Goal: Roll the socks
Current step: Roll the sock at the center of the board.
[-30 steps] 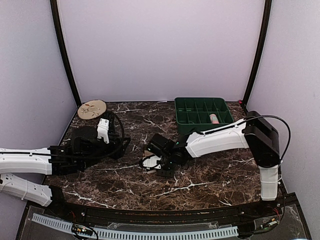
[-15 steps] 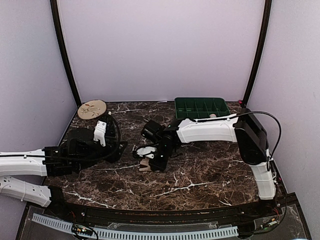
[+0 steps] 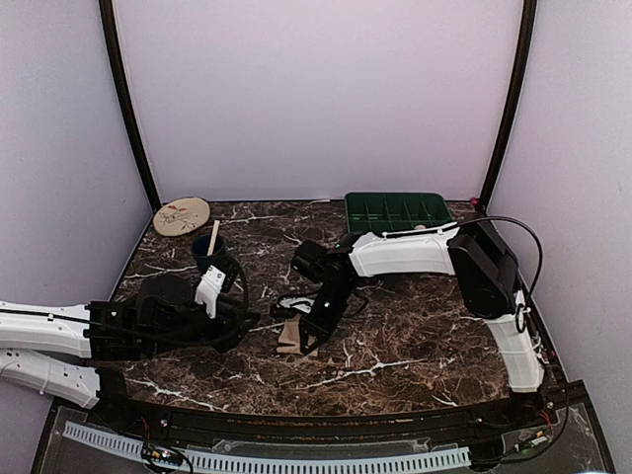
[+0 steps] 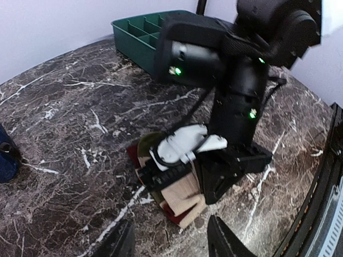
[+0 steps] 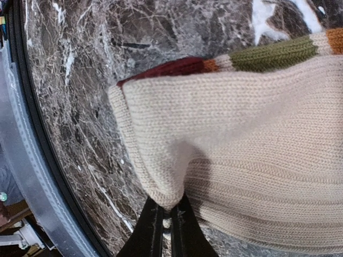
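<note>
A tan sock [image 3: 288, 338] with red, green and orange stripes lies folded on the marble table, mid-front. My right gripper [image 3: 308, 334] presses down on it. In the right wrist view its black fingers [image 5: 154, 227] are shut on a fold of the sock's [image 5: 241, 134] tan knit. In the left wrist view the sock [image 4: 185, 197] sticks out from under the right gripper's black body [image 4: 236, 160]. My left gripper [image 4: 171, 243] hangs just short of the sock, open, with nothing between its two fingertips. From above, the left gripper [image 3: 240, 321] is left of the sock.
A green divided tray [image 3: 395, 210] stands at the back right. A round beige patterned plate [image 3: 182, 215] lies at the back left. A dark blue cup [image 3: 208, 253] with a stick in it stands behind the left arm. The table's front rail [image 3: 296, 420] is close.
The right gripper has dragged the tan sock a little left and toward the front. The left arm has shifted toward the front edge, uncovering the blue cup, and its jaws have narrowed slightly.
</note>
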### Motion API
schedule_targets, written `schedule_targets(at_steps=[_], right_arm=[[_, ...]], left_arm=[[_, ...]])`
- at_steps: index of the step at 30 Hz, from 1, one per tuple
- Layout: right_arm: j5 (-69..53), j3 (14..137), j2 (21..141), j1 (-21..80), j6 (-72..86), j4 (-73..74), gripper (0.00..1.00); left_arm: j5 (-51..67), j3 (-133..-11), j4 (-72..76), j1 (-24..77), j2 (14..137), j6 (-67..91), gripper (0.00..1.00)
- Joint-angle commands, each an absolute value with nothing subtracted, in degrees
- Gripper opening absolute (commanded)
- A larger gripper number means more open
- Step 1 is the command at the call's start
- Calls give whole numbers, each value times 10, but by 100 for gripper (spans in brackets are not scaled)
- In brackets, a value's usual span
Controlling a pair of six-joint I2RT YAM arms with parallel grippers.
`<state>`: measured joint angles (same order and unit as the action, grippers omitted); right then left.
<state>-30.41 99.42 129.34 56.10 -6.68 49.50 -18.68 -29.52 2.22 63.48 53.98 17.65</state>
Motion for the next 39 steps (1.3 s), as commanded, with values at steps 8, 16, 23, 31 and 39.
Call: schedule_targets(at_steps=[8, 16, 23, 31, 39], right_arm=[[-451, 1002, 1319, 515, -30, 522, 4], [-474, 1035, 1342, 504, -41, 566, 3], [-488, 1027, 1339, 505, -32, 564, 3], [-493, 1035, 1340, 512, -29, 569, 3], [-493, 1028, 1336, 520, -36, 575, 3]], left_arm=[[-149, -261, 85, 702, 597, 66, 48], [-110, -283, 105, 714, 682, -29, 49], [-101, -317, 110, 714, 743, -118, 50], [-93, -356, 114, 714, 802, -177, 50], [-107, -362, 106, 710, 827, -209, 50]])
